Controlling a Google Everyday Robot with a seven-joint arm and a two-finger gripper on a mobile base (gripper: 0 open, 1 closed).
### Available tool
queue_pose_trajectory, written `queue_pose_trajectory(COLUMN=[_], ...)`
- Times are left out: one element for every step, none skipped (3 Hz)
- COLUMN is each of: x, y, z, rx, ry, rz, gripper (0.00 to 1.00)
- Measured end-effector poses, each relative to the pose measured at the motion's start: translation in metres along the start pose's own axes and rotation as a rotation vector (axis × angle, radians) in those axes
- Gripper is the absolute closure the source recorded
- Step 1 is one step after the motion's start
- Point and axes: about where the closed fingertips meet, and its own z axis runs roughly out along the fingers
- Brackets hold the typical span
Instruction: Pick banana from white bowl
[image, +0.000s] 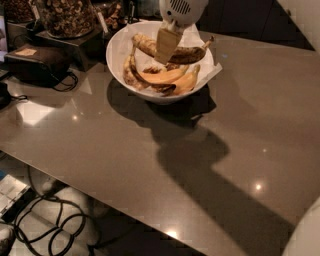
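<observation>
The white bowl (118, 48) stands at the far side of the brown table, lined with white paper. The banana (191, 53), long and mottled brown with a dark stem pointing right, lies across the bowl's far half. My gripper (166, 47) hangs from its white wrist straight over the bowl and reaches down to the banana's middle, covering part of it. A thinner brown-spotted banana (128, 70) lies along the bowl's left wall. Smooth orange-yellow pieces (161, 76) lie in the front of the bowl.
A jar of nuts (65, 15) on a metal stand and a black pouch (37, 62) sit at the table's back left. The table's front edge (115, 200) runs diagonally, with cables (50, 220) on the floor below. My white body (306, 235) fills the bottom right corner.
</observation>
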Motion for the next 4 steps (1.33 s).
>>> queue_pose_trajectory(x=[-0.001, -0.008, -0.011, -0.010], y=[-0.001, 0.005, 0.031, 0.058], z=[-0.001, -0.006, -0.015, -0.021], rx=[0.005, 0.005, -0.021, -0.062], ry=[-0.006, -0.031, -0.038, -0.048], rz=[0.002, -0.041, -0.094, -0.135], gripper=[1.00, 1.00, 1.00, 1.00])
